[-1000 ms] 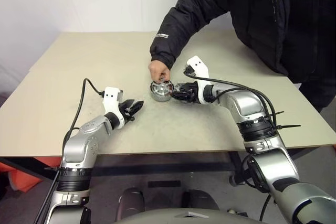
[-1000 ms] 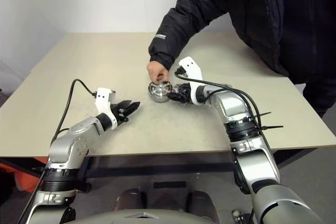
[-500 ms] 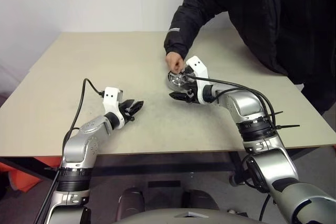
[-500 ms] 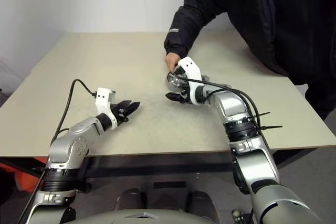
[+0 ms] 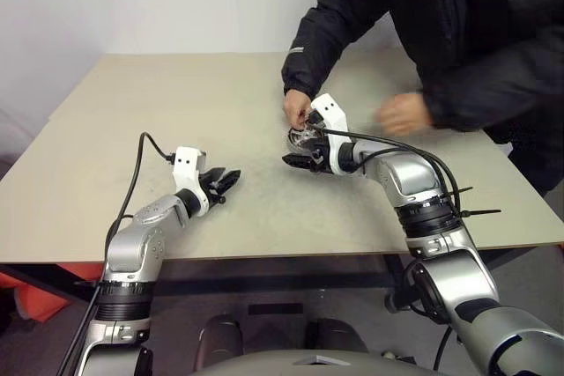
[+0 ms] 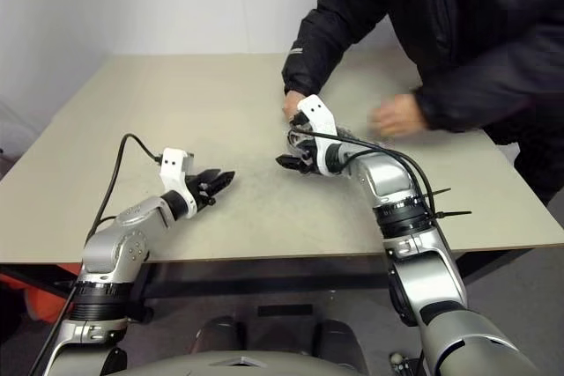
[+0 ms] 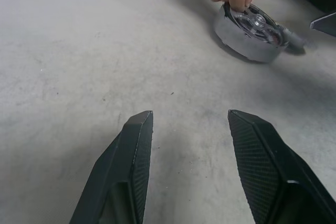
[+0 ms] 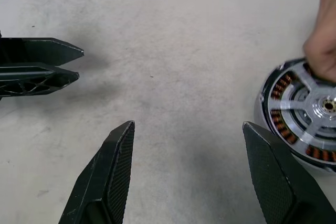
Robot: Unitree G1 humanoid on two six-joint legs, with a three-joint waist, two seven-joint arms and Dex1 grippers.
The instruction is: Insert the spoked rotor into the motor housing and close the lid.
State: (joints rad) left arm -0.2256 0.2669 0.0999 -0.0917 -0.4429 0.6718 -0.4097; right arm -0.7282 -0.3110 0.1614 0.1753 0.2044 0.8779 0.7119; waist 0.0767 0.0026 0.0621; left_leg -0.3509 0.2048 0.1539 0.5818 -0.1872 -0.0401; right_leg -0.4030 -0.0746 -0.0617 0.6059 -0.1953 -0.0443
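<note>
The motor housing (image 7: 247, 43), round and silver with copper windings, rests on the table beside my right wrist. The spoked rotor (image 8: 310, 103) lies inside it, its silver spokes over the windings. A person's hand (image 5: 296, 107) grips the housing's far rim with the fingertips. My right gripper (image 5: 295, 162) hovers open over bare table next to the housing, with nothing in it. My left gripper (image 5: 229, 182) is open and empty further to the left, pointing toward the housing from a distance. The lid is out of view.
A person in a black jacket (image 5: 458, 24) leans over the far right side of the beige table (image 5: 176, 103). Their other hand (image 5: 404, 114) hangs in the air above my right forearm. A black cable (image 5: 141, 165) trails from my left wrist.
The person slid the housing away from my right gripper's fingertips to a spot by my right wrist and keeps hold of it. Their second hand came in from the right. Both grippers stayed still.
</note>
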